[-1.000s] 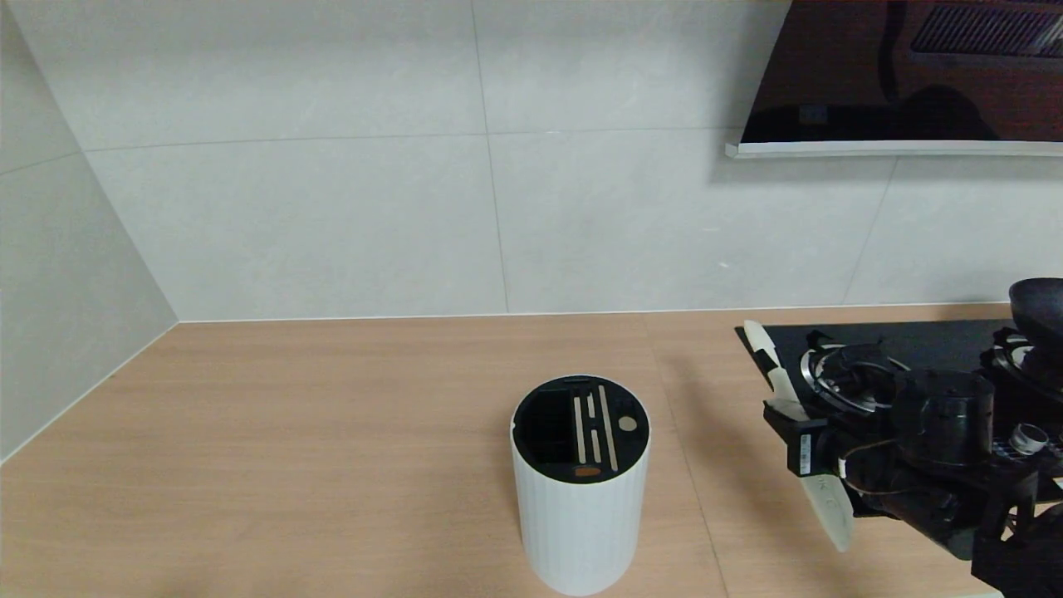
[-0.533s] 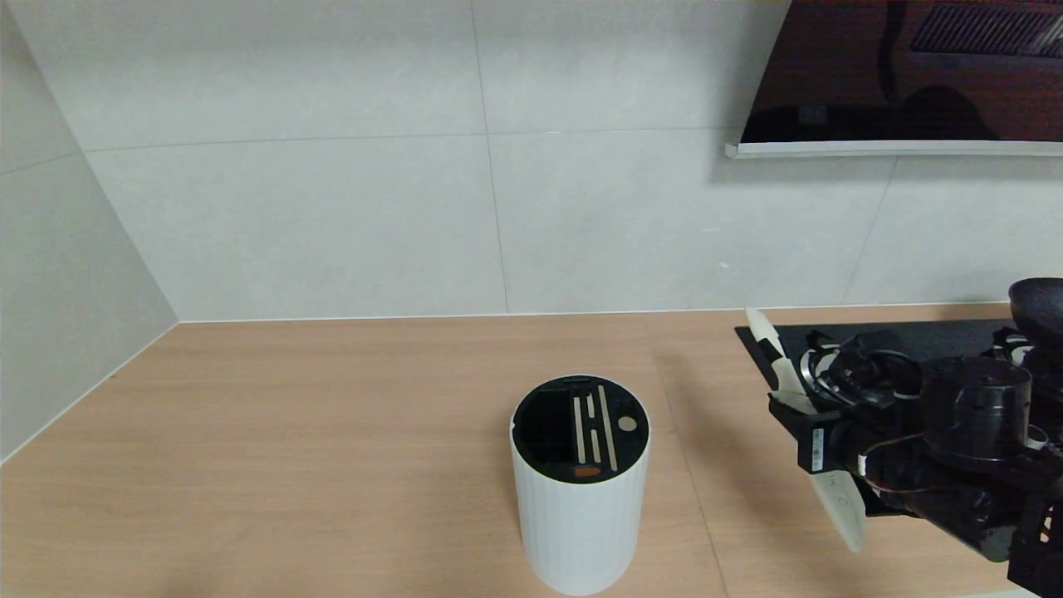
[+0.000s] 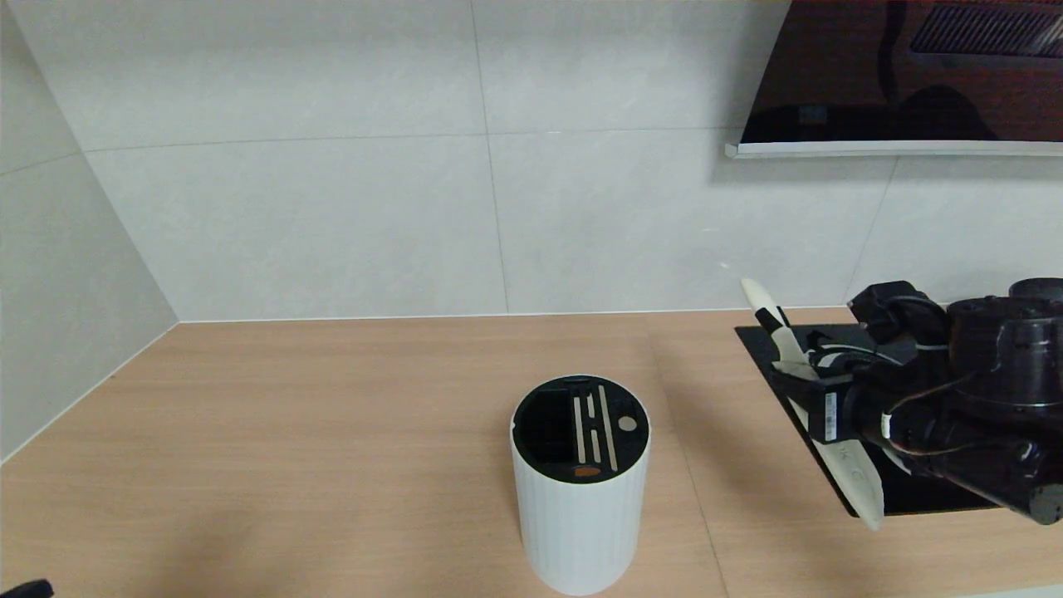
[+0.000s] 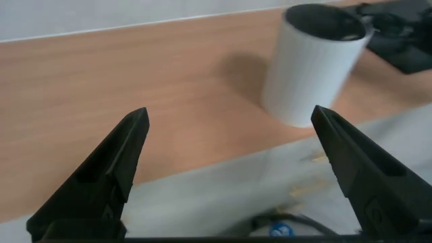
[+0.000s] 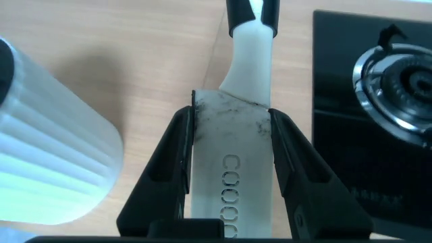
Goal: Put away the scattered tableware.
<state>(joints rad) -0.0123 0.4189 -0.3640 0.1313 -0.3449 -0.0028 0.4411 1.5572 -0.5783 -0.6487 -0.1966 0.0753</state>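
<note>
Head view: white ribbed cutlery holder stands upright on the wooden table, near the front edge. Its black top has one big opening on the robot's left side, four narrow slots and a small round hole. Right gripper is clamped on a cream ceramic knife. The knife is tilted, handle end with a black band up toward the tiled wall, blade tip down toward the front. It lies over the left edge of the black hob, to the right of the holder and well apart from it. Can't tell whether the tip touches anything. A dark range hood is on the wall above the hob.

Left wrist view: left gripper is spread wide with nothing between its black fingers. It hangs off the table's front edge. The holder is farther off on the table, just inside that edge.

Right wrist view: right gripper has both fingers pressed flat against the knife's blade sides, so the grip is on the blade, not the handle. The blade is smudged grey near the handle, which sticks out past the fingertips. Below the knife, the holder is on one side and the hob with a burner on the other, bare table between them.
</note>
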